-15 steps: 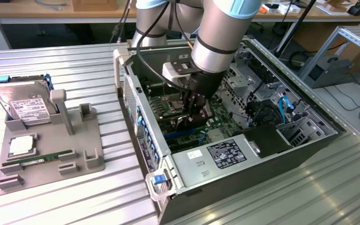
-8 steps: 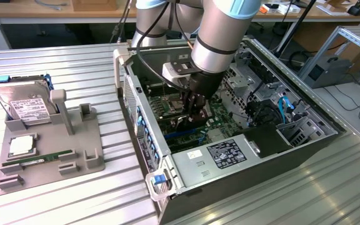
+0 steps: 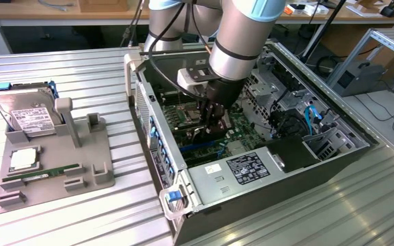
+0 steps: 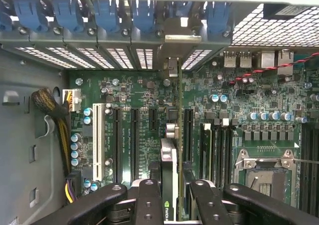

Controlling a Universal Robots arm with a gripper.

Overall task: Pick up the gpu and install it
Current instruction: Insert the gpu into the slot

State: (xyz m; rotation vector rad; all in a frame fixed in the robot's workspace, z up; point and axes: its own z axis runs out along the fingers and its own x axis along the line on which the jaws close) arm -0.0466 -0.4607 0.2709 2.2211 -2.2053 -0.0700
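**Card held edge-on over the board, inside the case**

At the left of the exterior view a grey holder (image 3: pixel 53 169) sits on the slatted table (image 3: pixel 80 66), carrying a hard drive (image 3: pixel 26 115) at its upper end and a green memory stick (image 3: pixel 43 173) lower down. Both lie well apart from the work. In the middle of that frame the arm (image 3: pixel 241 36) reaches down into the open computer case (image 3: pixel 272 169).

The gripper (image 4: pixel 170 195) has its fingers (image 4: pixel 148 200) closed narrowly on the gpu (image 4: pixel 169 180), which stands on edge between them, just above the green mainboard (image 4: pixel 134 100). Its metal end bracket (image 4: pixel 172 68) points toward the slotted back wall of the case.

The main risk, as I judge it, is misalignment: if the card's edge sits beside the long dark slot (image 4: pixel 187 130) rather than over it, pressing would bend the card or scrape the board. The bracket could also catch on the back wall.

Close by stand a white slot (image 4: pixel 97 140), a cable bundle (image 4: pixel 57 110) at the left of the wrist view, and the processor socket (image 4: pixel 264 172) at the right. None blocks the card's path, though the neighbouring slots leave little room.
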